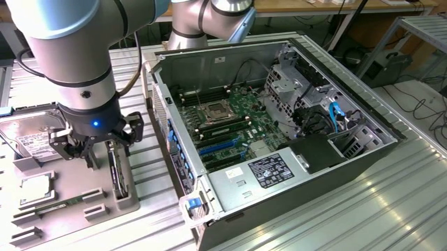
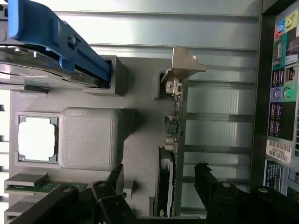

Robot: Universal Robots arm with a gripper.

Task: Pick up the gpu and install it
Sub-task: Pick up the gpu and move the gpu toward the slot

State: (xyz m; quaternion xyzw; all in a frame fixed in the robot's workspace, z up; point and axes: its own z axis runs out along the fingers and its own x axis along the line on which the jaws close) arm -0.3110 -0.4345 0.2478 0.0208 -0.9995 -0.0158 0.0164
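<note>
Gripper above gpu, jaws wide, nothing held.
gpu on edge in grey tray; PC case at 3 o'clock, exterior view.

The gpu ends in shiny metal; the tray is matt, finely ridged grey plastic; the table glossy metal.

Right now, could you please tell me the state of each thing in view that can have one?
Gripper: open, straddling the gpu, not closed on it.
Gpu: on edge in its tray slot, not lifted.
Case: open, on its side, motherboard exposed.
CPU: flat in a tray pocket.
Memory stick: seated in a tray slot.
Hard drive: resting in the tray.
</note>
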